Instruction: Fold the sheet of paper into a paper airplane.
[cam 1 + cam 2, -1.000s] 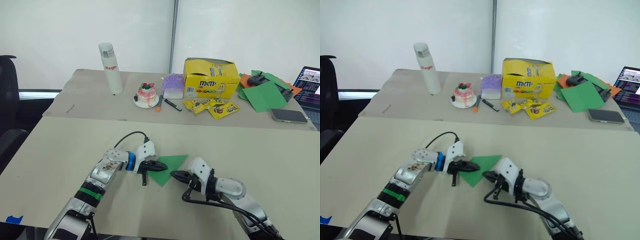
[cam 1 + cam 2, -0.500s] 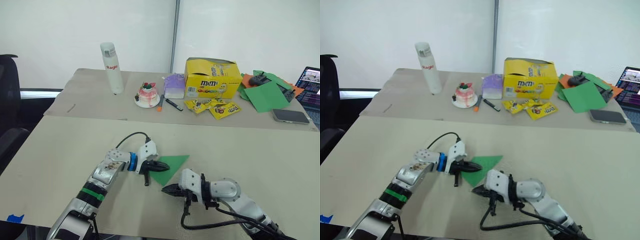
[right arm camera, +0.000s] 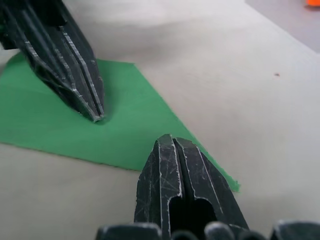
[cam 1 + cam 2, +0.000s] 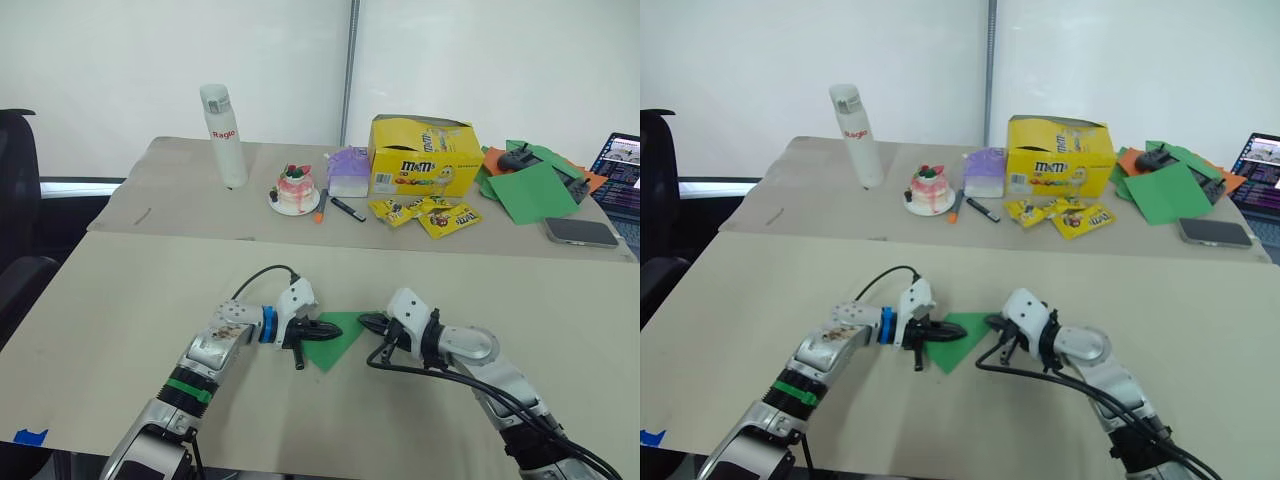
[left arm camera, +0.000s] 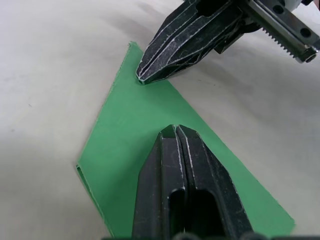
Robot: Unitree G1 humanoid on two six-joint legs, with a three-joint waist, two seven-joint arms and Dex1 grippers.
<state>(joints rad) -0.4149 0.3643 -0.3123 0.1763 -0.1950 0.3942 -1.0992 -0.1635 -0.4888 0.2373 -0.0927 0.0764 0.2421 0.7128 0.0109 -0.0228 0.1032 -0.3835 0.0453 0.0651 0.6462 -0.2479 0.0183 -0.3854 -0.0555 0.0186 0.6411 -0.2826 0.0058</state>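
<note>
The sheet of paper (image 4: 336, 342) lies flat on the near beige table (image 4: 150, 290) as a bright green folded triangular wedge. My left gripper (image 4: 329, 328) is shut, its tips pressed down on the middle of the paper (image 5: 130, 130). My right gripper (image 4: 366, 320) is also shut and rests its tips on the paper's far pointed corner (image 3: 150, 120). In the left wrist view the right gripper (image 5: 141, 79) touches the green edge just ahead of the left gripper's own fingertips (image 5: 167, 137). Neither gripper has the paper between its fingers.
On the far table stand a white bottle (image 4: 223, 122), a small cake on a plate (image 4: 294, 189), a marker (image 4: 346, 209), a yellow candy box (image 4: 420, 156) and candy packets (image 4: 432, 214). Larger green sheets (image 4: 530, 190), a phone (image 4: 580, 232) and a laptop (image 4: 620, 170) lie at the back right.
My right gripper swung from the paper's near edge, first toward me, then up and right onto its far pointed corner. The left gripper stayed pressed on the paper.
</note>
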